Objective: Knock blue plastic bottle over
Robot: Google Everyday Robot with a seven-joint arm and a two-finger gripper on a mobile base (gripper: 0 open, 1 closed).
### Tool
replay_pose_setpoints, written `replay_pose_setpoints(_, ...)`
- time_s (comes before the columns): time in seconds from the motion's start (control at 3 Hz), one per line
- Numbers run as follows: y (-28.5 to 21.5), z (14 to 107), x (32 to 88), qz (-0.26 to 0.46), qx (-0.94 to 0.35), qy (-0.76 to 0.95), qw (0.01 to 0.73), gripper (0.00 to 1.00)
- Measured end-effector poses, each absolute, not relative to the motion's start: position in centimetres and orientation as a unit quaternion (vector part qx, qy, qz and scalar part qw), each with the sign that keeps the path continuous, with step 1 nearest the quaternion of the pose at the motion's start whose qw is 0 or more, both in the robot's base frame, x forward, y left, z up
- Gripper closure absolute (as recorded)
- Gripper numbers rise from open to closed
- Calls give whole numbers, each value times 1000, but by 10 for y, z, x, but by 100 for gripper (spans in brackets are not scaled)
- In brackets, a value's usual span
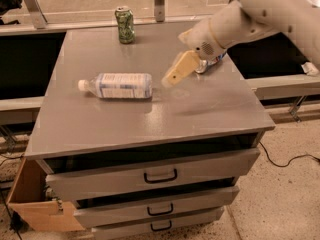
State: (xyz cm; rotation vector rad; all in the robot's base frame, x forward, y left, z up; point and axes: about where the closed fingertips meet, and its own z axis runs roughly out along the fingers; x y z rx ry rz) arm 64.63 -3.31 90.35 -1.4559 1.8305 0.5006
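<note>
Job looks done: your clear bluish plastic bottle [120,85] lies sideways on the grey cabinet top [210,109], tan gripper [170,78] hovering near its base, claw open

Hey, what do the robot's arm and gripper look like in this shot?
The arm is off-white, built of thick rounded segments with smooth shells; no cables show. The gripper, over the table beside the bottle, is a pale tan, flat, tapering piece.
</note>
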Motion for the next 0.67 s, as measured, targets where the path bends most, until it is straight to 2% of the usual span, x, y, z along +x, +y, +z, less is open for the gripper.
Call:
replay_pose_setpoints(0.33,-103,925,643,187,-532,722,401,0)
replay_pose_setpoints(0.67,-109,926,641,186,-528,724,403,0)
